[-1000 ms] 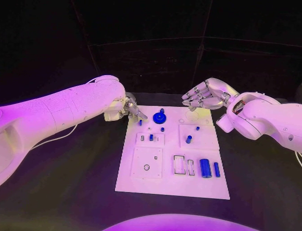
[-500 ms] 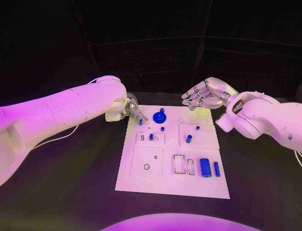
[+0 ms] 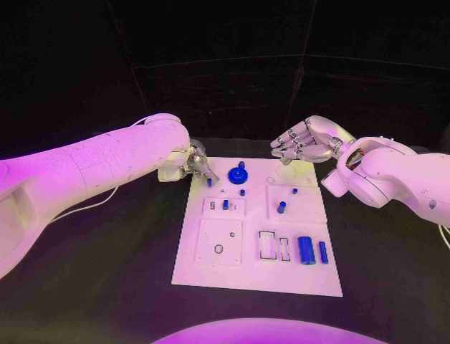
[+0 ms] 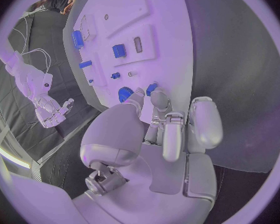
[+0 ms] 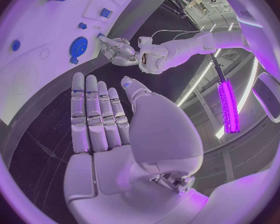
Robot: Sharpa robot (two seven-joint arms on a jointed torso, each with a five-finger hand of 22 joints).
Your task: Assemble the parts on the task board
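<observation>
Clearly turns on the far left corner of the task board (image 3: 287, 276), where the left hand (image 3: 192, 165) reaches in over the edge. Puts a short blue peg (image 3: 208, 182) right at that hand's fingertips (image 4: 160, 98), on the side towards the robot. Shows the peg upright or nearly so, though too small to say more of its long axis. Sets the round blue knob (image 3: 238, 174) just beside the peg, further in towards the middle of the board's far edge.

Leaves the left hand much the nearer of the two to both pieces. Brings its thumb and one finger close together in the left wrist view, the tips flanking the peg, the other fingers curled in behind. Shows the tips neither pinching the peg yet nor touching the board beside it.

Finds the right hand (image 3: 299, 147) hovering off the far right corner, apart from every part. Holds nothing: fingers straight and side by side, thumb standing away, palm bare.

Looks like an early stage, with a fat blue cylinder (image 3: 306, 250) and a slim one (image 3: 323, 252) lying loose near the front edge, long axes pointing away from the robot. Calls next, probably, for a firm pinch on the peg before any lift.
</observation>
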